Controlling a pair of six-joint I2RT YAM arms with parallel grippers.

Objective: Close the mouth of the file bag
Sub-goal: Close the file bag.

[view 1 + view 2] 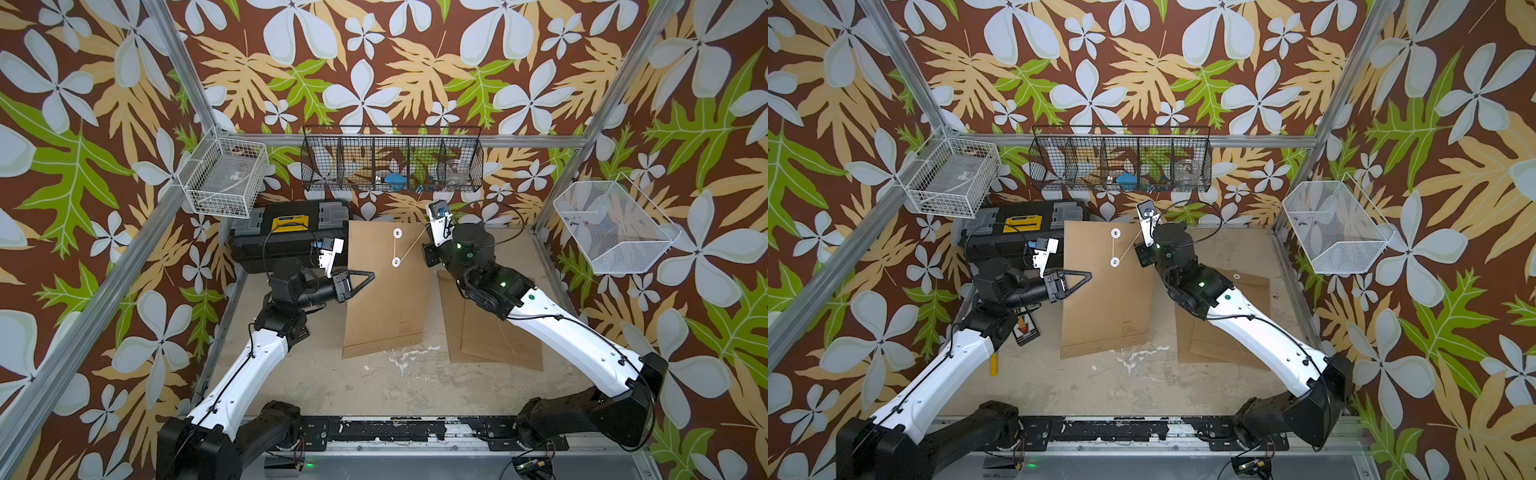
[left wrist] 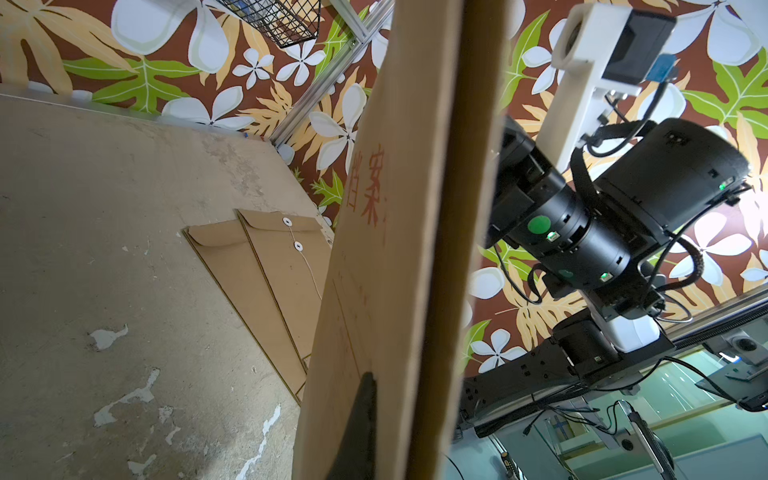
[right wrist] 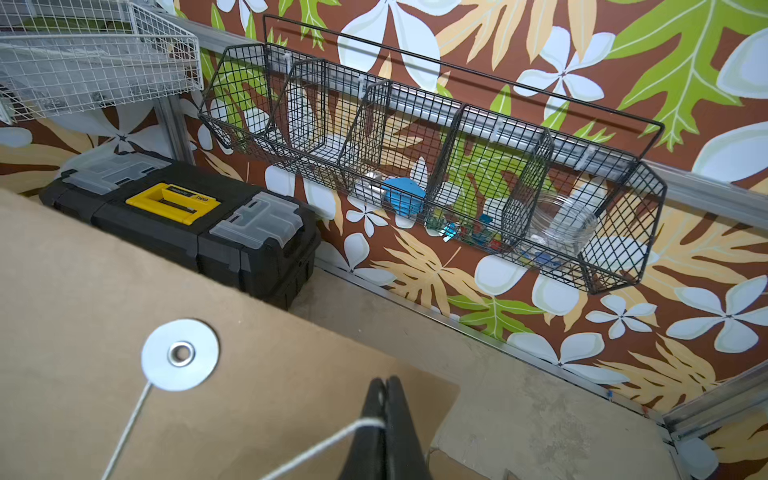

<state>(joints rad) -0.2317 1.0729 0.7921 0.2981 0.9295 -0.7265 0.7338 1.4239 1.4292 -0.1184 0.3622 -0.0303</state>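
Left pincer (image 1: 370,275) is clamped on the left edge of the file bag (image 1: 386,299), w/ one finger (image 2: 360,419) under the brown card. Right pincer (image 3: 384,399) is pinched tight on the string (image 3: 324,444), just beside the bag's right edge near the flap end. The bag is held up in the air over mid-tabletop btwn my two arms, flap end toward the back wall. The string runs from the upper disc (image 1: 397,233) down to the lower disc (image 1: 396,261), then slants taut to my right side.

The tabletop (image 1: 374,390) is worn beige w/ white chipped patches. More bags (image 1: 498,336) lie flat in a stack under my right arm. A black toolbox (image 1: 291,235) w/ yellow handle sits back left, just beside the bag's far corner. The walls are brown floral wallpaper on an alu frame. A black wire basket (image 1: 392,160) hangs on the back wall, a white wire basket (image 1: 224,178) on the left and a white mesh basket (image 1: 615,226) on the right.

Only the left wrist view shows the bag's underside, w/ red printed characters (image 2: 365,191). Only the right wrist view shows my fingertips meeting on the string; in both top views my own wrist hides them. It also shows the black basket close up, w/ a blue piece (image 3: 403,195) and a clear jar (image 3: 561,224). In a top view, a small dark item w/ coloured bits (image 1: 1025,328) and a yellow stick (image 1: 993,365) show beside my left arm.
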